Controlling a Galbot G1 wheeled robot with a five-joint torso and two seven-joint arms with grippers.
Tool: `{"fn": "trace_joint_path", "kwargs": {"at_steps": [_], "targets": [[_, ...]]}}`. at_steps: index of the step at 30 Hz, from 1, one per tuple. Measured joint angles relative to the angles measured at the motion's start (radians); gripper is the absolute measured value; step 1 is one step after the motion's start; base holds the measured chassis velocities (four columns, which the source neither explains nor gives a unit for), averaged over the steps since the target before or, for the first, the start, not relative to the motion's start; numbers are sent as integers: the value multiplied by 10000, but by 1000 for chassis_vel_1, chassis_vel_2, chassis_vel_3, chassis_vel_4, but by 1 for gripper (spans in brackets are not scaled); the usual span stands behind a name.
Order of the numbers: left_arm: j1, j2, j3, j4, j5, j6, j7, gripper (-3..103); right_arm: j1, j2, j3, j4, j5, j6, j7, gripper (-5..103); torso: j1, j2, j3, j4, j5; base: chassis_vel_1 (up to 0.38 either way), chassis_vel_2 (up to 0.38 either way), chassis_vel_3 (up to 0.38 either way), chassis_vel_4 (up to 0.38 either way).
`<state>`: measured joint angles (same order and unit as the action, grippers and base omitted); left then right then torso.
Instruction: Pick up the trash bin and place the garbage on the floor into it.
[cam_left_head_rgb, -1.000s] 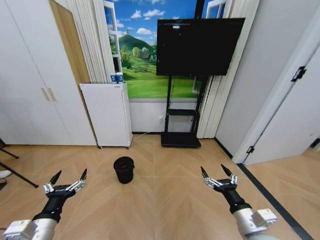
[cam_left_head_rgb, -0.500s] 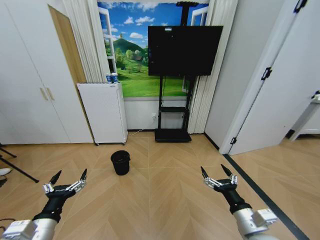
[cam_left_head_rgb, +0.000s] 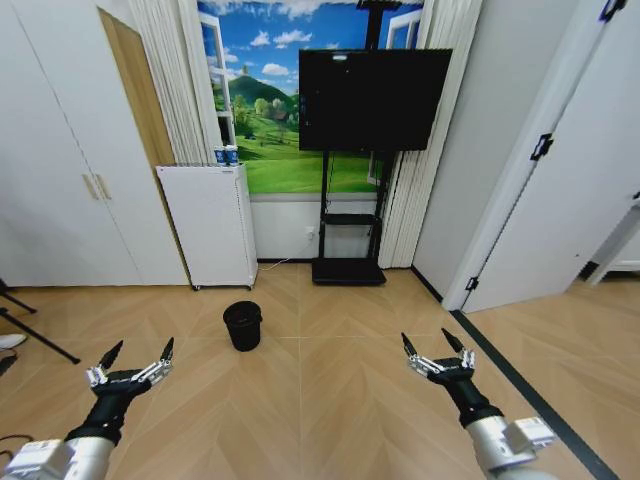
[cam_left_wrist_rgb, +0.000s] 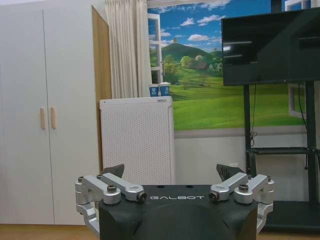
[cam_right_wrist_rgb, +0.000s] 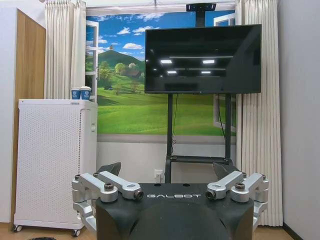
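both tools hang low over the wooden floor (cam_left_head_rgb: 320, 400) in the head view, empty and with fingers spread: the left tool (cam_left_head_rgb: 137, 358) at the lower left, the right tool (cam_left_head_rgb: 432, 347) at the lower right. the trash bin (cam_left_head_rgb: 243, 325) stands upright on the floor between them and farther ahead, nearer the left tool's side, well apart from both. behind it a white perforated cabinet (cam_left_head_rgb: 212, 226) stands against the wall with two blue-and-white paper cups (cam_left_head_rgb: 225, 155) on its top. a black screen on a stand (cam_left_head_rgb: 368, 100) stands to the cabinet's right, before a landscape mural.

in the left wrist view the left tool (cam_left_wrist_rgb: 172, 172) is open, its dark fingertips wide apart and holding nothing, facing the cabinet (cam_left_wrist_rgb: 137, 140) with the cups (cam_left_wrist_rgb: 159, 90) on it and white wardrobe doors (cam_left_wrist_rgb: 47, 115) beside it.

in the right wrist view the right tool (cam_right_wrist_rgb: 167, 170) is likewise open and empty, facing the screen (cam_right_wrist_rgb: 202, 60) and the cabinet (cam_right_wrist_rgb: 55, 160).
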<state>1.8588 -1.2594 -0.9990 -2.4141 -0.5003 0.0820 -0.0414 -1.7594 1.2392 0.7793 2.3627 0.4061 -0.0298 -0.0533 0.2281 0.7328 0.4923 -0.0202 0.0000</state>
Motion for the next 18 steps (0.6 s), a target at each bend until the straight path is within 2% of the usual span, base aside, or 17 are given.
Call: {"fn": "trace_joint_path", "kwargs": {"at_steps": [18], "targets": [[0, 0, 0, 0, 1, 0, 0, 100, 0, 0, 0, 0, 0, 0, 0, 100, 0, 1, 0, 0, 0, 0, 0, 0, 0]]}}
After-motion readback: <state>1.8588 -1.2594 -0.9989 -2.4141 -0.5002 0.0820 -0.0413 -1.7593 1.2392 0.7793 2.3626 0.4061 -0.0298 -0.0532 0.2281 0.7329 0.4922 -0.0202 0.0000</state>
